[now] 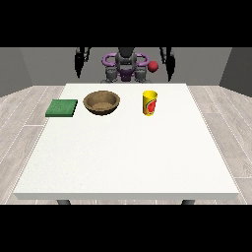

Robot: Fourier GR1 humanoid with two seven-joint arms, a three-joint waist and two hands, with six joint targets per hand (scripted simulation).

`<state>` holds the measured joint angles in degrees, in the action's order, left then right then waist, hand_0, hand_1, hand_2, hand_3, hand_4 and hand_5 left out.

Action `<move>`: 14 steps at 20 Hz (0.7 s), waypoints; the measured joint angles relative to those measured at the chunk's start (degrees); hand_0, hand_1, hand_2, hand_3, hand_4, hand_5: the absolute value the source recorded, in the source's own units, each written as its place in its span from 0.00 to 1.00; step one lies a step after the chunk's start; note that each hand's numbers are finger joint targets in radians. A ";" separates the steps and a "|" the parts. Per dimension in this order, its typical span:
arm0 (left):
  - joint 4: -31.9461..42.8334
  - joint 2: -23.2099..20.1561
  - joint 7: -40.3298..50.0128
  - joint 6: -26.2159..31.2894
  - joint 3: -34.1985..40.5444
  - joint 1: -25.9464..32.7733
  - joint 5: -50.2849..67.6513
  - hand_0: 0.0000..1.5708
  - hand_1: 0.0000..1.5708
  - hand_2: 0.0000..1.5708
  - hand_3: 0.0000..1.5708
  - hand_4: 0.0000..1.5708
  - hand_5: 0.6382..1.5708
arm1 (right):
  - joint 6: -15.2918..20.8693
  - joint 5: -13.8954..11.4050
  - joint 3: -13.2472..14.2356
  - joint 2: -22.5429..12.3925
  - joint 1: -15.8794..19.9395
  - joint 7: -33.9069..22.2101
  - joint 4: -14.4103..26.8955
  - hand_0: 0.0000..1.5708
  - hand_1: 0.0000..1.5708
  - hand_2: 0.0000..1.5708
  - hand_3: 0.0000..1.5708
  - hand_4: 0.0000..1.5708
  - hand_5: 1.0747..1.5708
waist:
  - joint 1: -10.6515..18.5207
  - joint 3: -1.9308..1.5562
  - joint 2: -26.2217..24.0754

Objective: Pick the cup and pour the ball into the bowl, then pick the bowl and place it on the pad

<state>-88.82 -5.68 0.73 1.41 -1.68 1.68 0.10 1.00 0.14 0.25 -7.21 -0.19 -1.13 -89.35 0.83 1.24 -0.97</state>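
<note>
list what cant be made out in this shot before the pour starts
- Front view: the yellow cup wall hides its inside.
- Front view: the hands at the view's left and right are too small to read their fingers.
- Front view: the bowl looks bare inside; its near rim hides part of its floor.

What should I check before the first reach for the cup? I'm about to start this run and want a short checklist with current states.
1. Cup upright on the table: ok.
2. Ball inside the cup: no, it is seen above the cup in the view.
3. Bowl upright beside the cup, apart from it: ok.
4. Pad lying bare at the view's left of the bowl: ok.
5. Hand at the view's right raised behind the table, holding nothing: ok.
6. Hand at the view's left likewise away from the things: ok.
</note>
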 measured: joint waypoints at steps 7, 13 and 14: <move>-5.56 -0.79 3.55 0.33 0.52 -2.00 1.62 0.00 0.00 0.00 0.00 0.00 0.96 | -0.41 0.75 -0.13 -1.22 2.09 -3.90 -5.66 0.00 0.00 0.00 0.00 0.62 1.00 | 0.05 -0.68 -13.30; -12.55 3.97 13.97 -1.72 1.09 -5.03 11.01 0.00 0.00 0.00 0.00 0.00 0.97 | 7.94 1.84 -9.24 5.13 6.32 -15.34 -11.43 0.00 0.00 0.00 0.00 0.43 1.00 | 2.31 -0.96 -24.64; -13.45 4.33 15.84 -2.46 0.80 -4.82 12.02 0.00 0.00 0.00 0.00 0.00 0.97 | 10.75 1.66 -11.95 5.58 5.94 -16.89 -11.92 0.00 0.00 0.00 0.00 0.40 0.99 | 2.53 -1.01 -25.54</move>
<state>-102.27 -1.35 16.57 -1.05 -0.88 -3.14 12.12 11.74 1.79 -11.70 -1.63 5.75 -18.02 -101.27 3.36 0.23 -26.50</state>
